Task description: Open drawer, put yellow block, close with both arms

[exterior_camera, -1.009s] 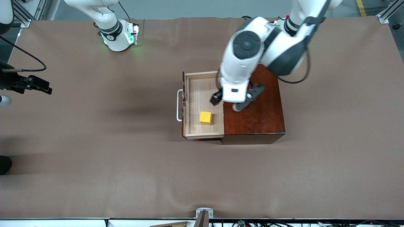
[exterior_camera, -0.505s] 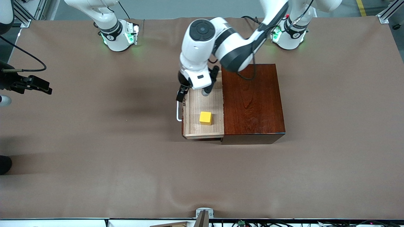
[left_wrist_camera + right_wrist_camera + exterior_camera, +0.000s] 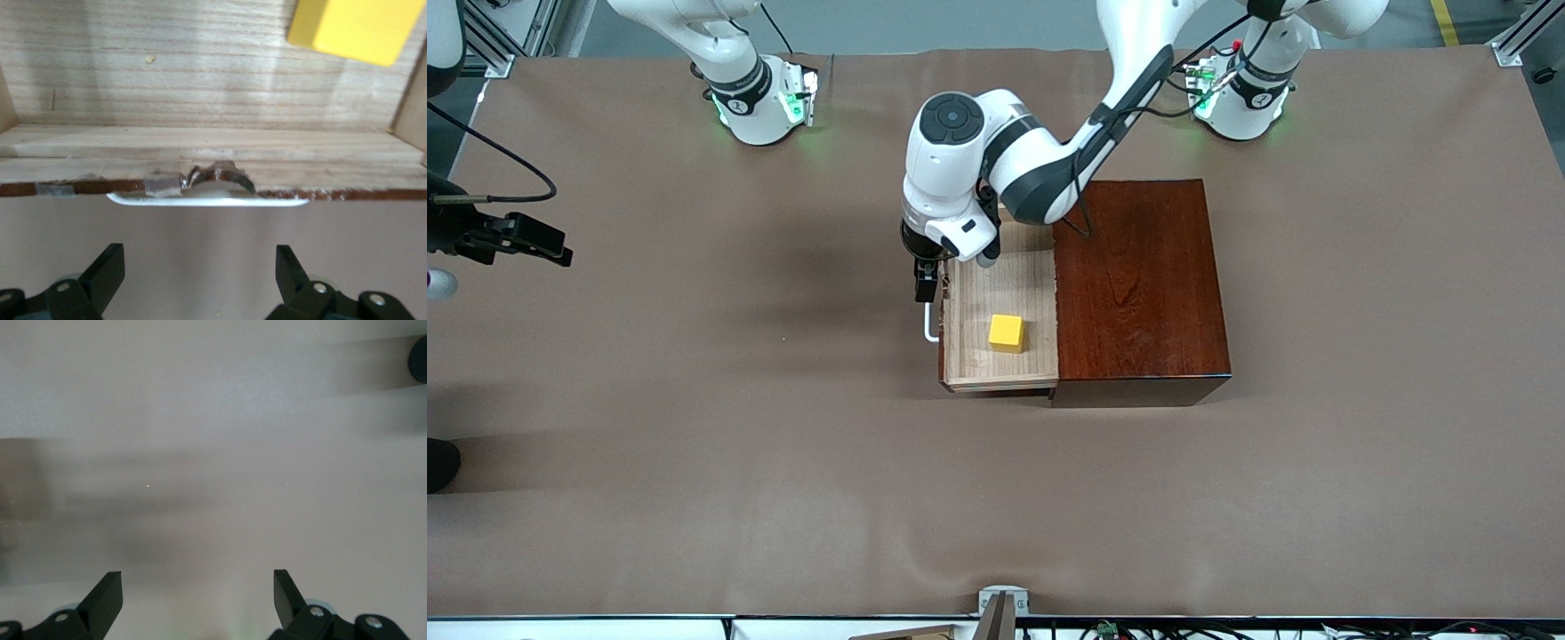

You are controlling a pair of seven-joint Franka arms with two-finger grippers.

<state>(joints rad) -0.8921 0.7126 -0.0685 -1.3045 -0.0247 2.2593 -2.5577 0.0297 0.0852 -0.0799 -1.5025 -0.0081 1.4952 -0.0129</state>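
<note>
The drawer [image 3: 960, 356] stands pulled out of the reddish-brown box [image 3: 1138, 284] toward the right arm's end of the table. The yellow block [image 3: 1006, 332] lies on the drawer's pale wood floor. My left gripper [image 3: 925, 284] hangs just in front of the drawer's dark front, over the white bar handle [image 3: 930, 327]. In the left wrist view the left gripper [image 3: 200, 267] is open, with the handle [image 3: 207, 199] centred a little ahead of its fingertips and the block [image 3: 353, 30] inside the drawer [image 3: 200, 143]. My right gripper [image 3: 198, 587] is open over bare table and waits.
The right arm's black hand [image 3: 516, 238] hovers at the right arm's end of the table, well away from the box. Brown cloth covers the table [image 3: 783, 462] all around the box.
The left arm has swung from above the box and drawer interior to in front of the drawer, its gripper now over the handle. Block, drawer and right arm have not moved.
</note>
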